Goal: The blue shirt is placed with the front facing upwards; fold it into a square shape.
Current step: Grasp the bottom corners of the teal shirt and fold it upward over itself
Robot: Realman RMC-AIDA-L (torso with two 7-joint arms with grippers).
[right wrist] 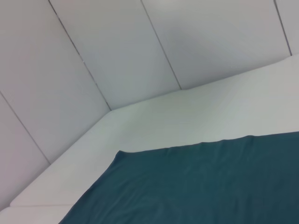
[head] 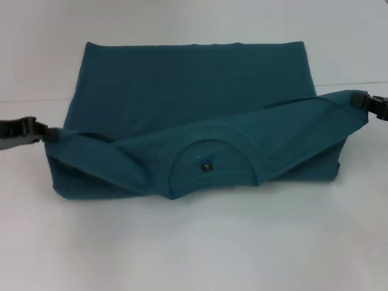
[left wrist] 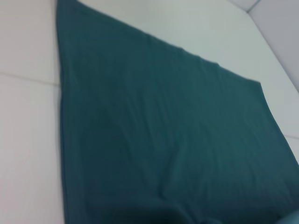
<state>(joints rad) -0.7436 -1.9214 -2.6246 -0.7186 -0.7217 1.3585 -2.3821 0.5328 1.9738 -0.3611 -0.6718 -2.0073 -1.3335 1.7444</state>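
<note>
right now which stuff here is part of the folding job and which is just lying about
Part of the job:
- blue shirt
- left tool, at the shirt's left corner
- right tool, at its right corner

Just lying about:
- nothing; only the white table underneath

Shirt (head: 182,91): dark teal-blue, spread on white surface, sides folded in to rough rectangle. Far half flat and smooth, far edge straight. Near end raised off surface, stretched taut at both corners, sagging in middle. Neckline faces viewer, curved collar band, small black label inside.
</note>
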